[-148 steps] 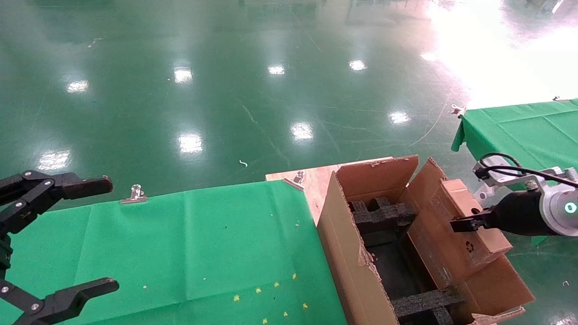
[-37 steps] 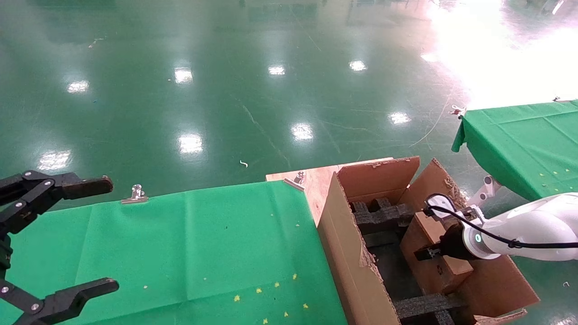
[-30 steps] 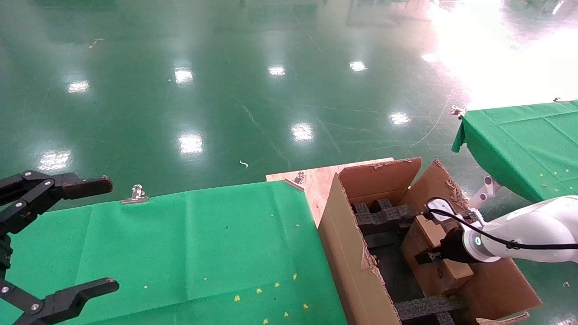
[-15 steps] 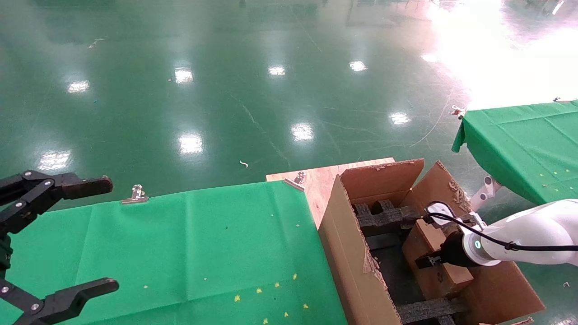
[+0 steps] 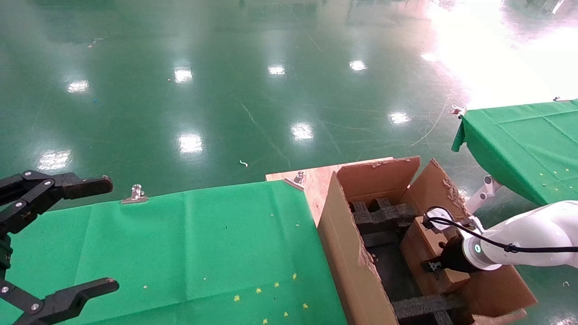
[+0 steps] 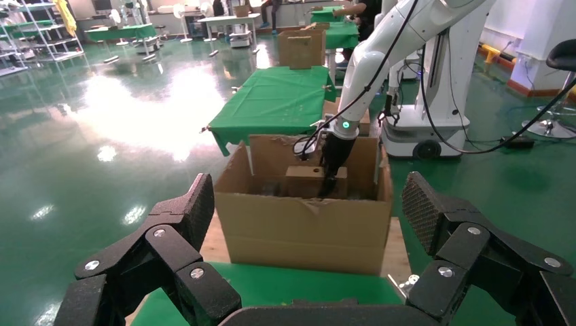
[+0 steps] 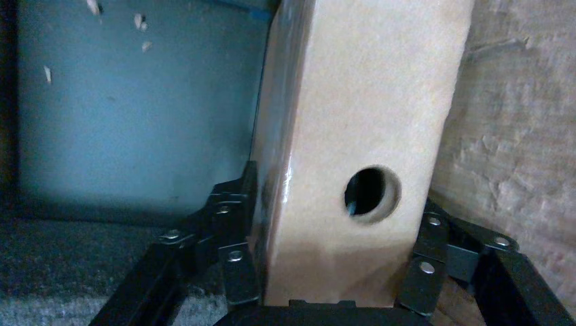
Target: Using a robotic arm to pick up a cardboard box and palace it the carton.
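The small cardboard box (image 5: 422, 253) stands on edge inside the large torn-flapped carton (image 5: 343, 234), against its right wall, between the black foam inserts (image 5: 384, 214). My right gripper (image 5: 435, 265), on the white robotic arm (image 5: 528, 234), is opening around the box from its outer end. In the right wrist view the fingers (image 7: 234, 272) stand loosely beside both broad faces of the box (image 7: 360, 102) beside its round hole. My left gripper (image 5: 110, 234) hangs open and idle over the green table's left end, with nothing between its fingers. From the left wrist view the box (image 6: 306, 180) shows just above the carton's (image 6: 306, 231) rim.
The carton sits on a wooden board (image 5: 316, 180) at the right end of the green-covered table (image 5: 180, 248). Metal clips (image 5: 134, 194) hold the cloth at its far edge. A second green table (image 5: 524, 135) stands at the right. Shiny green floor lies beyond.
My right arm has carried the box from above the carton's right flap down into the carton. Over the last second it sank a little lower. The left arm has not moved.
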You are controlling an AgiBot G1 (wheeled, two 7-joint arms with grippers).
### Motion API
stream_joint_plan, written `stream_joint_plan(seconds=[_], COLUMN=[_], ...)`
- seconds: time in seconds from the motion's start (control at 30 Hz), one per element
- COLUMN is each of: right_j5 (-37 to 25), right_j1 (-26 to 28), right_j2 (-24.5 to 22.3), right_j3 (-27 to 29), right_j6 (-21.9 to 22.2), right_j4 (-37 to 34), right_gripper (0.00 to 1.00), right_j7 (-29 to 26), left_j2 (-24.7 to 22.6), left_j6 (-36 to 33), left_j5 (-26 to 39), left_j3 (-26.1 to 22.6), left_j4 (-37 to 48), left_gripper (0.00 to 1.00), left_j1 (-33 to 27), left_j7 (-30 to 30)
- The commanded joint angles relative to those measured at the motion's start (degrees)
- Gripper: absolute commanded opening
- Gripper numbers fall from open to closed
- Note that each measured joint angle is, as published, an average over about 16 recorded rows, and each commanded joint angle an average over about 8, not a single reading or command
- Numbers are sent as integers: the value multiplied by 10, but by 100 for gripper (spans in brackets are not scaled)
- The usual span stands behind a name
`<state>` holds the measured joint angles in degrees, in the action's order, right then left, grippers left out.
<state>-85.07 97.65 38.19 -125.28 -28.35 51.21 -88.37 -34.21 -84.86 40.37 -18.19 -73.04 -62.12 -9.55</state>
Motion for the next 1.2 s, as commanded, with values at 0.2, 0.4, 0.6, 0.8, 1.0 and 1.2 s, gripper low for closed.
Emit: stream_joint_plan(seconds=[0.2,0.4,0.6,0.8,1.0,1.2], right_j5=[-1,-2,-2,-3,-4,13], right_j1=[13,25,45,92,146,186], right_j2=[-2,-6,-13,-31,-73,-122], right_j3=[5,9,16,34,63,97], right_j6=[4,5,6,18,58,100], right_j4=[0,1,9,43,132,239], right_gripper=[100,100,100,100,100,100], right_j7=[7,12,18,26,42,61], left_j2=[0,0,0,0,0,0], left_j6=[0,0,0,0,0,0], left_j5=[0,0,0,0,0,0], left_j3=[0,0,0,0,-1,-1], left_j4=[0,0,0,0,0,0], left_gripper=[100,100,100,100,100,100], left_j1=[0,0,0,0,0,0], left_j7=[0,0,0,0,0,0])
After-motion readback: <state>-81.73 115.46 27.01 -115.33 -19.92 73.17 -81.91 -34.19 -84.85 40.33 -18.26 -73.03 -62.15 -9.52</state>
